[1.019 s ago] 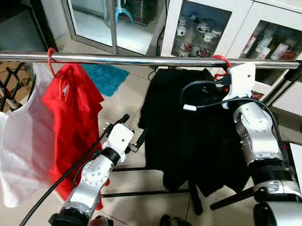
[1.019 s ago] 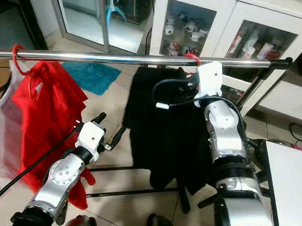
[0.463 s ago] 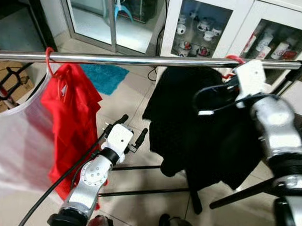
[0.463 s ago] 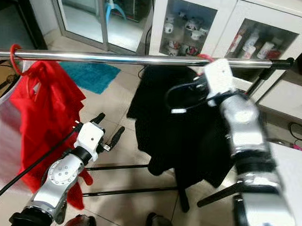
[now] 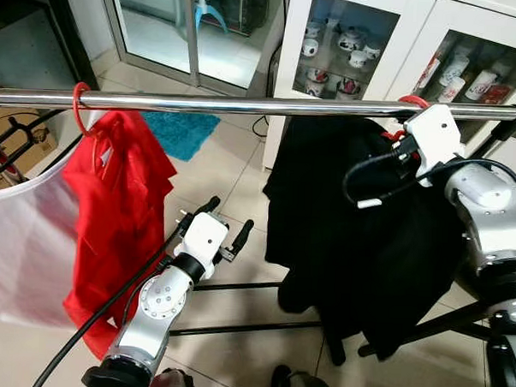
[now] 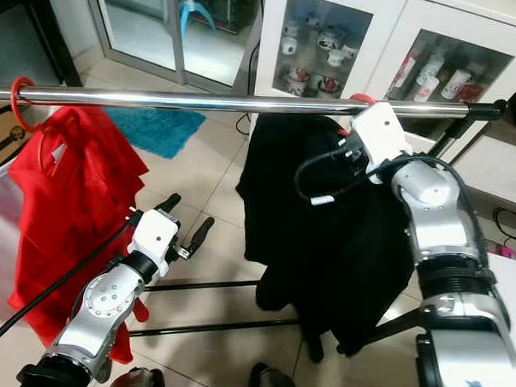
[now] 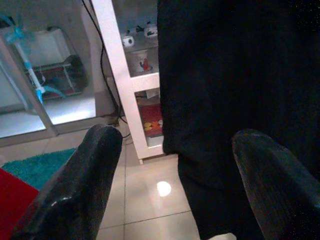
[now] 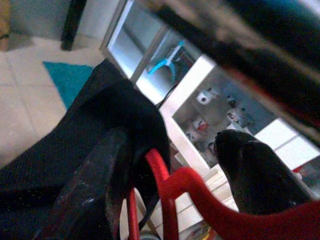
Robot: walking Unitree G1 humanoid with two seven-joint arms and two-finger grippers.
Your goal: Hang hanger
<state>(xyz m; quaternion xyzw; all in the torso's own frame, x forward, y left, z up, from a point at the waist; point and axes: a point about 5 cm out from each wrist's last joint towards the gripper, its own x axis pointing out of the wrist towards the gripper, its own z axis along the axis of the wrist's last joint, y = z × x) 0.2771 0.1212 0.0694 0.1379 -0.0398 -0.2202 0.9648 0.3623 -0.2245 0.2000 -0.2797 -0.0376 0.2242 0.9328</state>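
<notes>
Your right claw, fingers spread around the red hanger, sits at the chrome rail's right end, where the black garment hangs. Your left claw hovers spread below, near a red garment.

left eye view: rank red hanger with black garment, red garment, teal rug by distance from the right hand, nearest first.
From the right hand:
1. red hanger with black garment, at the hand, rail's right end.
2. teal rug, on the floor behind the rail.
3. red garment, rail's far left.
</notes>
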